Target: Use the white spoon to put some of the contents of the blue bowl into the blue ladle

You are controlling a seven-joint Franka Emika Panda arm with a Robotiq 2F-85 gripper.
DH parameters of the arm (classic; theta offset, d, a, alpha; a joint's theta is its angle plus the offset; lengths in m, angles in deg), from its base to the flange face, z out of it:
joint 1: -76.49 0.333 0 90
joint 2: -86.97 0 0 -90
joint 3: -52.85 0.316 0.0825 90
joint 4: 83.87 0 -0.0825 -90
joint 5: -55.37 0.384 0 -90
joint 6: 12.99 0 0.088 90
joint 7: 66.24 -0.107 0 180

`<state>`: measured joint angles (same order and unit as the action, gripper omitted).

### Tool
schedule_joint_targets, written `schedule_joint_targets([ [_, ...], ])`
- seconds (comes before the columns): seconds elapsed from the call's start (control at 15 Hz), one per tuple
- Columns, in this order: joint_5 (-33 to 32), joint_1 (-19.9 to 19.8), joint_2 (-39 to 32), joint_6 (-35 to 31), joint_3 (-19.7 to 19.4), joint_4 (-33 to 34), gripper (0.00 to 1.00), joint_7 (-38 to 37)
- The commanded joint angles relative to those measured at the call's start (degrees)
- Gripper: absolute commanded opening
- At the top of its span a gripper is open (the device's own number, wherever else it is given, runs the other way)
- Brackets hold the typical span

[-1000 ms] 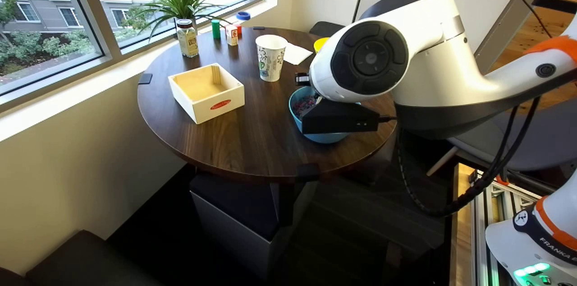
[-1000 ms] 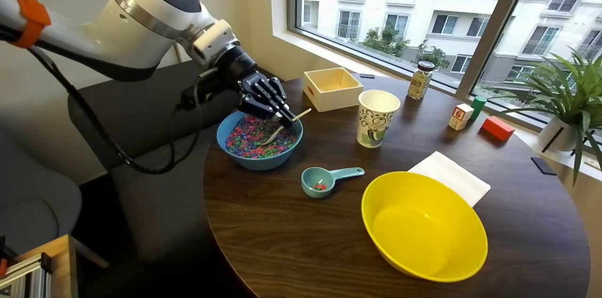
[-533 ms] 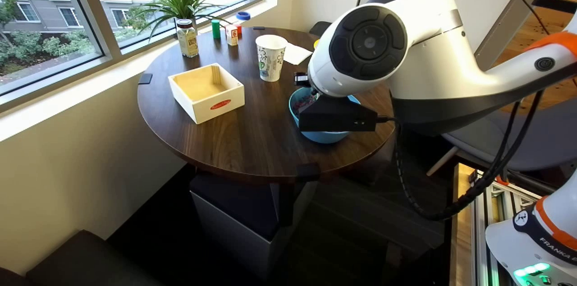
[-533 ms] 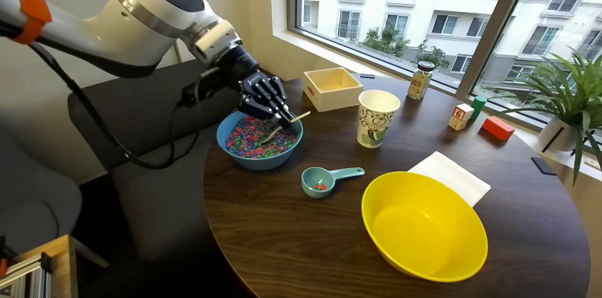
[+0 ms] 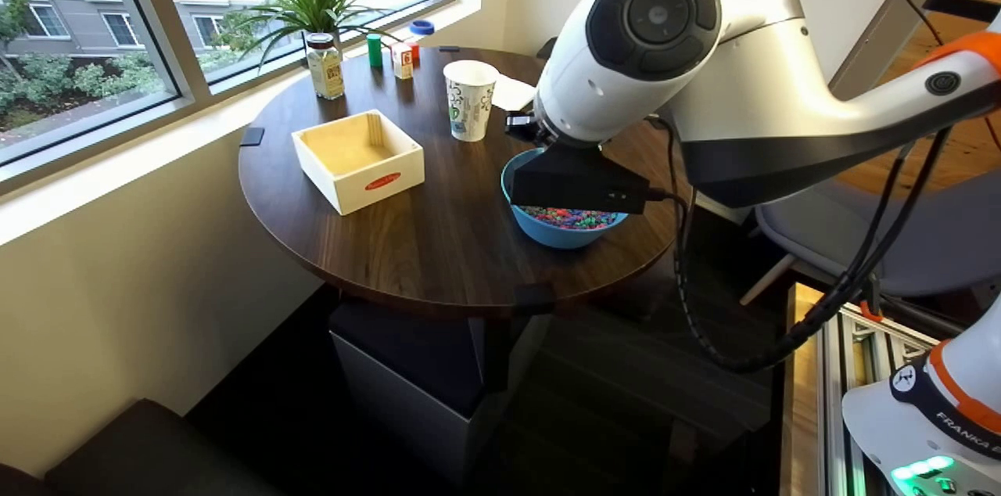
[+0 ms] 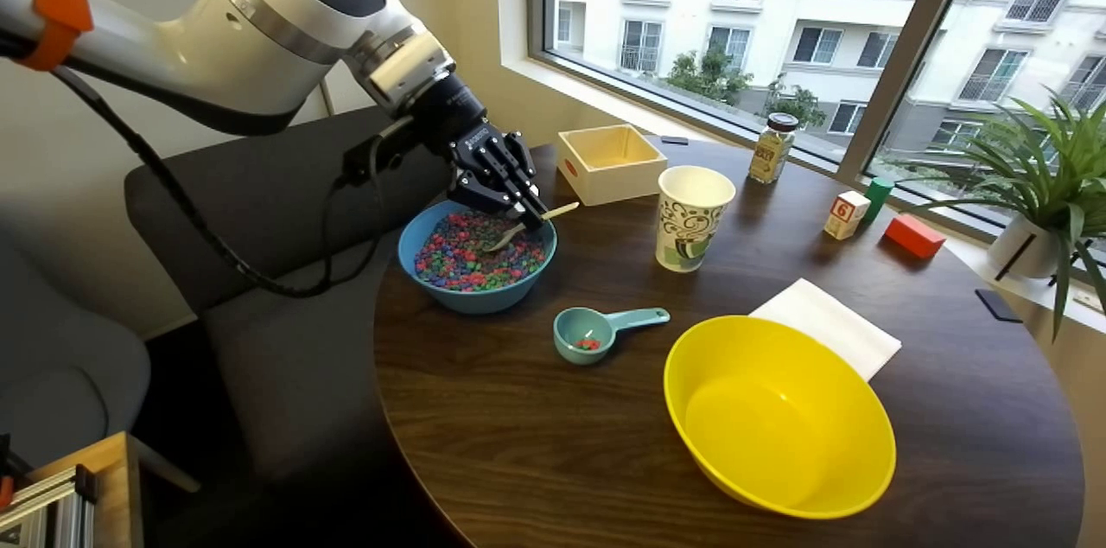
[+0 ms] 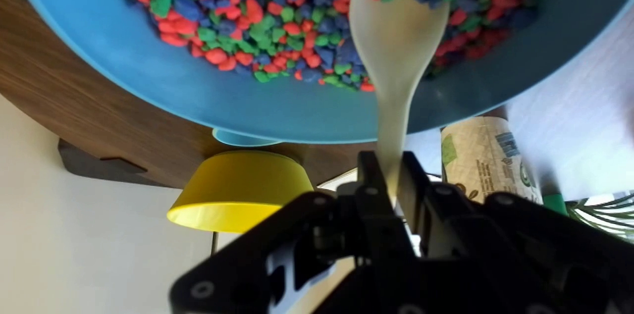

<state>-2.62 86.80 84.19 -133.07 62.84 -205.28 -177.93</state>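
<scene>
Here my black two-fingered gripper (image 7: 390,160) clamps the short white plastic spoon (image 7: 395,56), whose twisting could spill tiny multicoloured pebbles (image 7: 297,17).

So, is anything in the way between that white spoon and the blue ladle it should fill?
Perhaps only the rim of the blue bowl: the white spoon, gripped by the fingers, has its head in or over the contents, so it may need lifting clear. Past that, nothing visible stands between the bowl and the blue ladle.
</scene>
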Motion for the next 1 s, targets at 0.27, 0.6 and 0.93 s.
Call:
schedule_joint_targets([
  [0.27, 5.0, -1.5, 3.3, -4.8, -1.4, -0.7, 0.03, 1.5],
  [0.6, 7.5, -2.3, 6.0, -7.2, -2.2, -1.6, 0.03, 4.0],
  [0.93, 10.5, -3.9, 9.6, -8.6, -3.6, -3.1, 0.03, 7.8],
])
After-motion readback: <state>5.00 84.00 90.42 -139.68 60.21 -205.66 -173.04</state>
